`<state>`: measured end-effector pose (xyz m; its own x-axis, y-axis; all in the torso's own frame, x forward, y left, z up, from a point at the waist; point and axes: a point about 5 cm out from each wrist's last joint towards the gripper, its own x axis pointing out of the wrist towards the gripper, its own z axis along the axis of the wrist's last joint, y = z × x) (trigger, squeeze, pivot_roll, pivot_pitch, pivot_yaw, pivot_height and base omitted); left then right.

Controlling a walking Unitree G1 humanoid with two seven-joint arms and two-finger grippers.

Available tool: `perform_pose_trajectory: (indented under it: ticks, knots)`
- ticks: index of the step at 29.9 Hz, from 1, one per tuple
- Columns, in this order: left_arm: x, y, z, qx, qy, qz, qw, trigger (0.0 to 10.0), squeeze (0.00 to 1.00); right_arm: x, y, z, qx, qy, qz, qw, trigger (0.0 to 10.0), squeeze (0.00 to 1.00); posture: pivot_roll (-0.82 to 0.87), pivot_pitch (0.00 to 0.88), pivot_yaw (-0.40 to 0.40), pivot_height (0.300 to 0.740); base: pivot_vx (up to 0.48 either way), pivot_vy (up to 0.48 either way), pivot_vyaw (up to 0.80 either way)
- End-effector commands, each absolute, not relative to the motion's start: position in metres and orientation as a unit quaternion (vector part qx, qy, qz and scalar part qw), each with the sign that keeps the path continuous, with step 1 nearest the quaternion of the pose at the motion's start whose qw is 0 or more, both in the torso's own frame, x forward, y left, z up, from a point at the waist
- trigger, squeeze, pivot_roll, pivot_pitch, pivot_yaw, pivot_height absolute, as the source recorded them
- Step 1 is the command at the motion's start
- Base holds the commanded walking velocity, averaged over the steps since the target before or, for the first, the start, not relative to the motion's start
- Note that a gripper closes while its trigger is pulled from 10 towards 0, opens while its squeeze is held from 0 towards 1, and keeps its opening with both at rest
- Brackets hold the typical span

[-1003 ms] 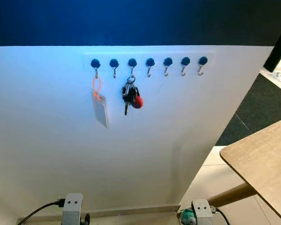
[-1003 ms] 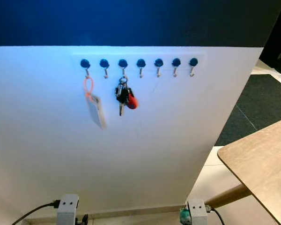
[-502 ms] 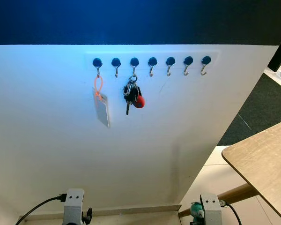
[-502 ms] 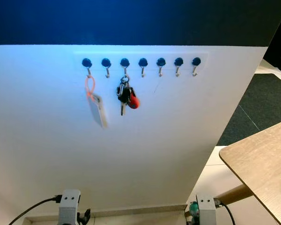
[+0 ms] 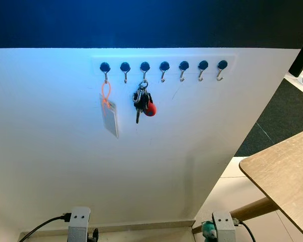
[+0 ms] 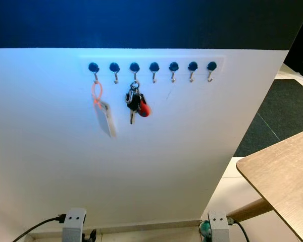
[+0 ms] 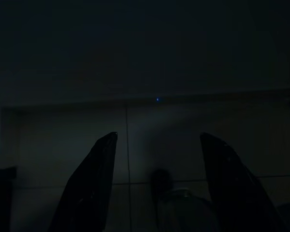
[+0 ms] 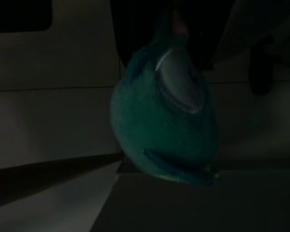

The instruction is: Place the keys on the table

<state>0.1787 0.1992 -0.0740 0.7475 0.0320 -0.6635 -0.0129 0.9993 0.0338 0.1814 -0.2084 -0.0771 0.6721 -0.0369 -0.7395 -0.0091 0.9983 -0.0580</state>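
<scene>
White wall panel (image 5: 156, 166) ahead, dark blue band above, pale floor tiles below. Wooden table (image 5: 283, 171), light oak, at the right, its rounded corner nearest the panel and one slanted leg beneath. Along the panel's upper edge, a row of seven dark-knobbed hooks (image 5: 164, 66). On the third hook from the left, the keys (image 5: 142, 100): a dark bunch with a red fob, hanging free against the panel, well apart from the table. On the first hook, an orange loop with a pale card tag (image 5: 109, 117). Low at the bottom edge, both silver wrists, arms down. Left gripper (image 7: 157, 188) spread wide, black fingers (image 7: 94, 183) apart over dim floor, nothing between them. Right gripper's state: cannot tell; a teal rounded object (image 8: 166, 121) close before that wrist camera, possibly held, too dark to be sure. Task barely begun by the look of it: keys not yet lifted off the hook, so reach, grasp, unhook, turn to the table and set down all remaining.
</scene>
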Motion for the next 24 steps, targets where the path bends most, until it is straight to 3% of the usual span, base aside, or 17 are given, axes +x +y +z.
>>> perform_pose_trajectory:
  ticks: [1,24]
  knots:
    - [0.171,0.2,-0.078,0.015,0.368,0.016,0.93,10.0,0.0,0.179,-0.207,-0.079,-0.032,0.411,-0.001,0.911,10.0,0.0,0.01,0.046,-0.028,0.74,0.0,0.0,0.0]
    - [0.15,0.205,-0.087,0.013,0.392,0.03,0.919,10.0,0.0,0.172,-0.203,-0.083,-0.037,0.426,0.009,0.904,10.0,0.0,0.05,0.047,-0.052,0.74,0.0,0.0,0.0]
